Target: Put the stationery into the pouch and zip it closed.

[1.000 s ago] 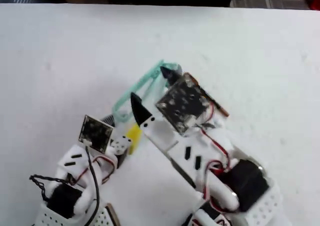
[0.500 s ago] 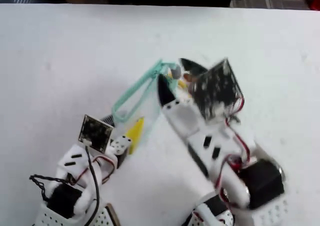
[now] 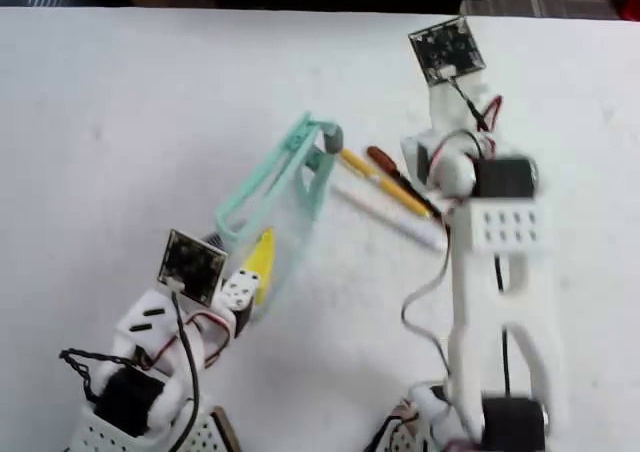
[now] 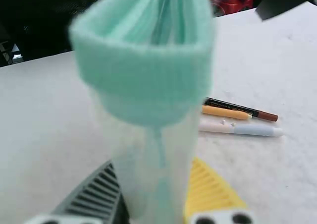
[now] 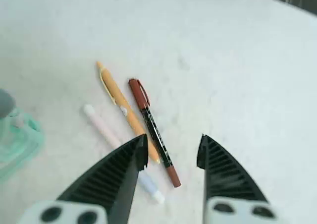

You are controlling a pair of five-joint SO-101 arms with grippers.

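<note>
Left hand point(image 4: 153, 196) clamped on pouch point(image 4: 143, 70); right hand point(image 5: 171, 147) parted above pens point(image 5: 148, 120).

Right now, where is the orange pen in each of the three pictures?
High view: the orange pen lies on the table beside the pouch.
Left wrist view: the orange pen lies past the pouch.
Right wrist view: the orange pen lies beyond the right fingers.
Shared landmark: the brown pen alongside it.
</note>
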